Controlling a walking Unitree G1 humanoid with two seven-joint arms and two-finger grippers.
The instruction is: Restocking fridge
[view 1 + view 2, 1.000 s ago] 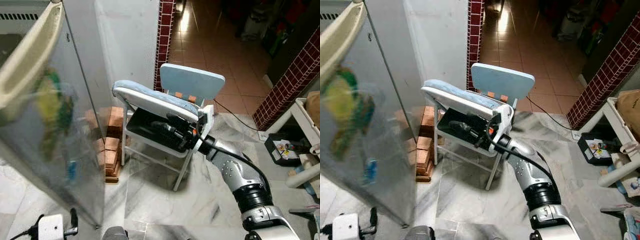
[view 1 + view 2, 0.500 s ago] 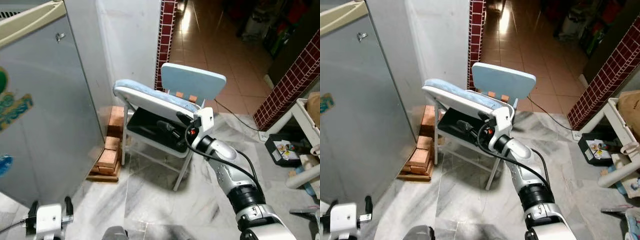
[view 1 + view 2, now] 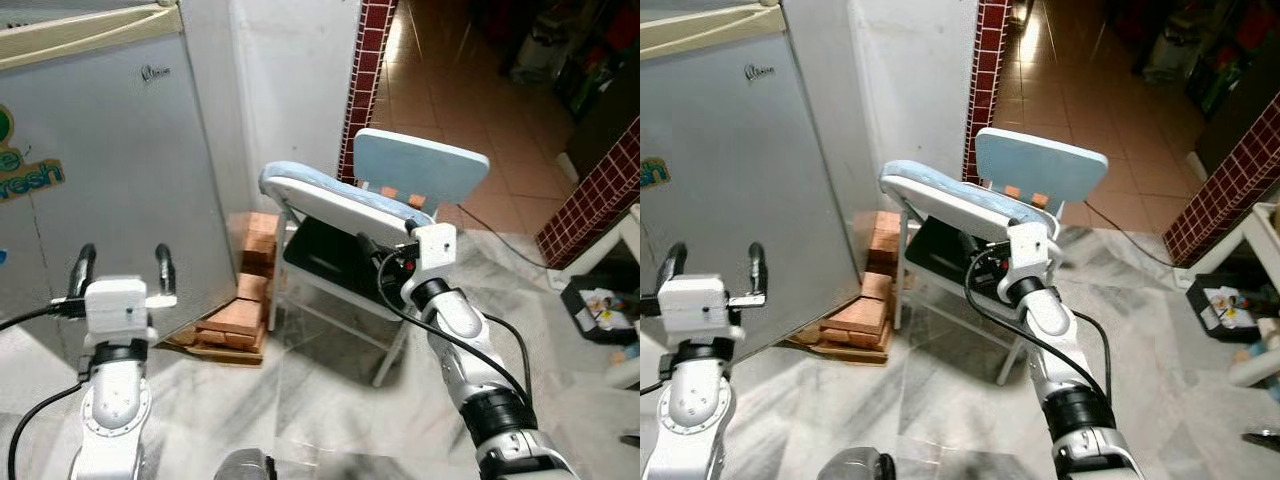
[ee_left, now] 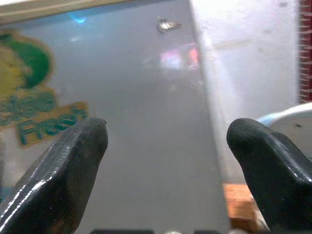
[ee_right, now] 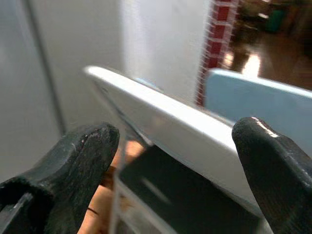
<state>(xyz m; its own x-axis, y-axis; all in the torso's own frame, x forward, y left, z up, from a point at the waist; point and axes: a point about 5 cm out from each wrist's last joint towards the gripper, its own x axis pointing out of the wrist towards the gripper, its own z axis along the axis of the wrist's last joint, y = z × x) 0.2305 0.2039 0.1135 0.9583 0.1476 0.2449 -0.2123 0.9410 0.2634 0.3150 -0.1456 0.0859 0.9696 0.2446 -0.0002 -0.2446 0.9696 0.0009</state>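
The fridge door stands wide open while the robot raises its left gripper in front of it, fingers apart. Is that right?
Not quite: the fridge door is shut, as the left eye view shows. The left gripper is indeed raised in front of it, fingers apart.

A pale grey metal fridge door [image 3: 110,150] with a cream top edge and a green, yellow and orange sticker stands beside a light blue folding chair [image 3: 400,190], orange-red stacked bricks [image 3: 245,300], a dark red tiled pillar [image 3: 365,70] and a grey-veined white marble floor [image 3: 330,400].
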